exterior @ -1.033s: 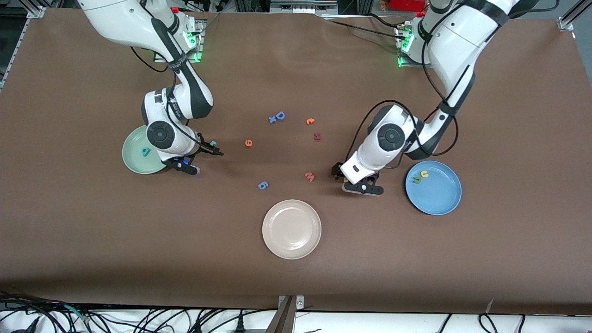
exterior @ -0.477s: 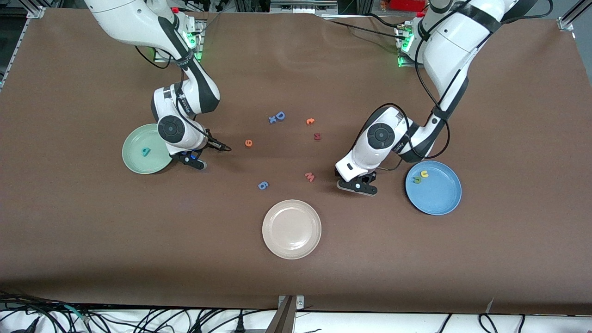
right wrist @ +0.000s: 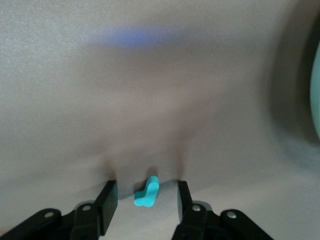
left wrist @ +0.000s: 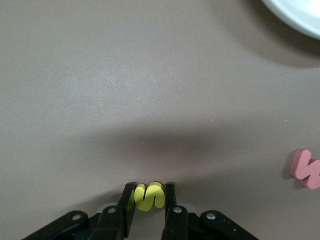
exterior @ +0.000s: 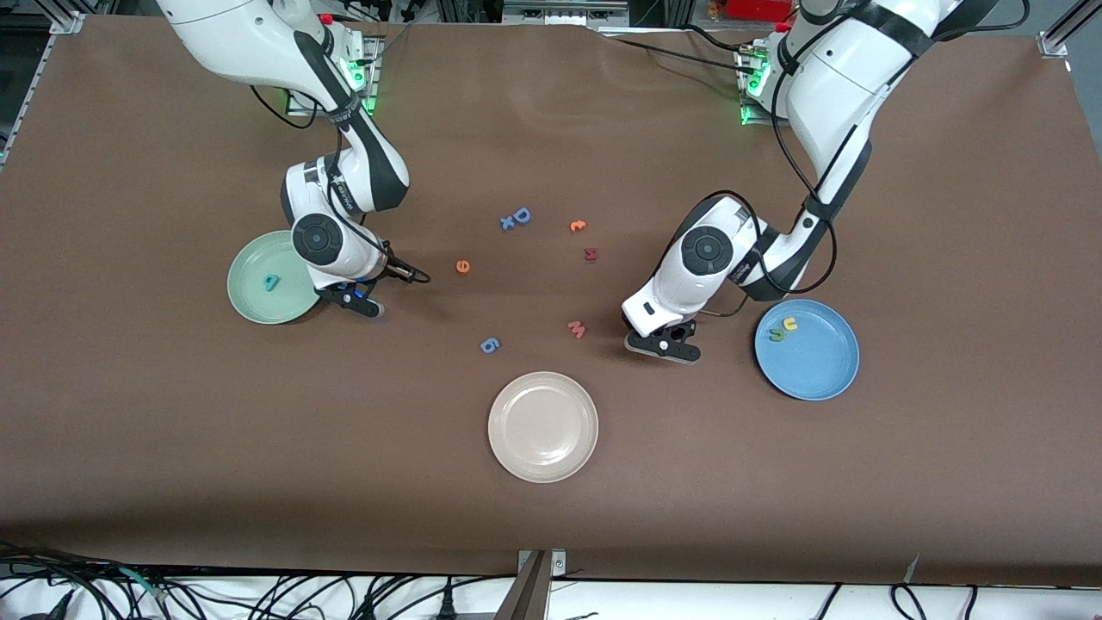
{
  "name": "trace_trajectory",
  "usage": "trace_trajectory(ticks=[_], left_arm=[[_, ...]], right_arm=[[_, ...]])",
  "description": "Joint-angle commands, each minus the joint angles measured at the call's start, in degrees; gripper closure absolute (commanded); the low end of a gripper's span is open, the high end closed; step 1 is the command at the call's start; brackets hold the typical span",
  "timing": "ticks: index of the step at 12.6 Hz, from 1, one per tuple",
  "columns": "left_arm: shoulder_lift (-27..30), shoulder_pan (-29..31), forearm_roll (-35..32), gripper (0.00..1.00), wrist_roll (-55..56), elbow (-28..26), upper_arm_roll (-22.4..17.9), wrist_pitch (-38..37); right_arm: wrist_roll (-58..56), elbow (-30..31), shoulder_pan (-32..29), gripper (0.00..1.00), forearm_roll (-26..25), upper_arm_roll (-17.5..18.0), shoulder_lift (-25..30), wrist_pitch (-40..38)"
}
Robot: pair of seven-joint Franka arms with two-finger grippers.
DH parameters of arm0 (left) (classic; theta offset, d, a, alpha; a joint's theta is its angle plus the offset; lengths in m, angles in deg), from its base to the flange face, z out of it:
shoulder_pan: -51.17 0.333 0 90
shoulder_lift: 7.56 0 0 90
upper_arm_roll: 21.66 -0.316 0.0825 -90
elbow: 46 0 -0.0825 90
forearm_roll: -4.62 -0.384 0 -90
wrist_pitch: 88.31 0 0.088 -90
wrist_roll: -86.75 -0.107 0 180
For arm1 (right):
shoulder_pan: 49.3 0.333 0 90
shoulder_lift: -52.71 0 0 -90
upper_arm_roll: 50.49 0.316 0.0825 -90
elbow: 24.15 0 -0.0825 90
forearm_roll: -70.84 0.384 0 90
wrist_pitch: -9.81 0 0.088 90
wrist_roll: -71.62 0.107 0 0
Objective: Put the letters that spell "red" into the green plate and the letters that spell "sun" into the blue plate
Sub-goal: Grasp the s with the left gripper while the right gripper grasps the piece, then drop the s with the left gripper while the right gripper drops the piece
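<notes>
The left gripper point(left wrist: 150, 212) is down at the brown table point(exterior: 172, 430), between the pink "w" point(exterior: 577, 329) and the blue plate point(exterior: 807, 350), its fingers point(left wrist: 171, 197) clamped on the yellow "s" point(left wrist: 149, 196). From the blue plate's centre, that gripper sits at about nine o'clock in the front view. Inside the plate, near its rim toward eleven o'clock, lie a yellow "u" point(exterior: 789, 324) and a green "n" point(exterior: 777, 335), touching or nearly so.

At the right arm's end, the right gripper point(right wrist: 146, 200) is low over the table just beside the green plate point(exterior: 250, 297), at about three o'clock from that plate. Its fingers point(right wrist: 106, 197) stand apart on either side of the teal "r" point(right wrist: 146, 192), which lies on the table between them; neither finger touches it. The teal "d" point(exterior: 271, 281) rests in the green plate near its middle.

The orange "e" point(exterior: 463, 266) lies on the bare table between the two arms, at about three o'clock from the right gripper. Farther from the camera lie a blue "D" point(exterior: 520, 216), a second small orange letter point(exterior: 578, 226) and a red letter point(exterior: 591, 254). A blue piece point(exterior: 489, 345) lies at about eleven o'clock from the beige plate point(exterior: 542, 426), which is nearest the camera.
</notes>
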Motion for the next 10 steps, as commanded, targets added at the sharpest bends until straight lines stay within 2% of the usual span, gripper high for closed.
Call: trace_trajectory(ticks=[1, 4, 6, 10], left_arm=[[3.09, 0.68, -1.98, 0.96, 0.62, 0.73, -0.09, -5.31], [8.45, 3.05, -1.98, 0.96, -3.92, 0.82, -0.09, -13.57], [10.31, 7.52, -1.81, 0.96, -13.57, 0.82, 0.17, -16.75], [10.14, 16.57, -1.45, 0.95, -36.5, 0.73, 0.17, -17.38]], right_arm=[[0.37, 1.14, -0.3, 0.6, 0.5, 0.41, 0.39, 1.55], [0.37, 1.14, -0.3, 0.73, 0.5, 0.41, 0.39, 1.55], [0.37, 1.14, -0.3, 0.74, 0.5, 0.41, 0.39, 1.55], [0.37, 1.05, -0.3, 0.81, 0.5, 0.41, 0.39, 1.46]])
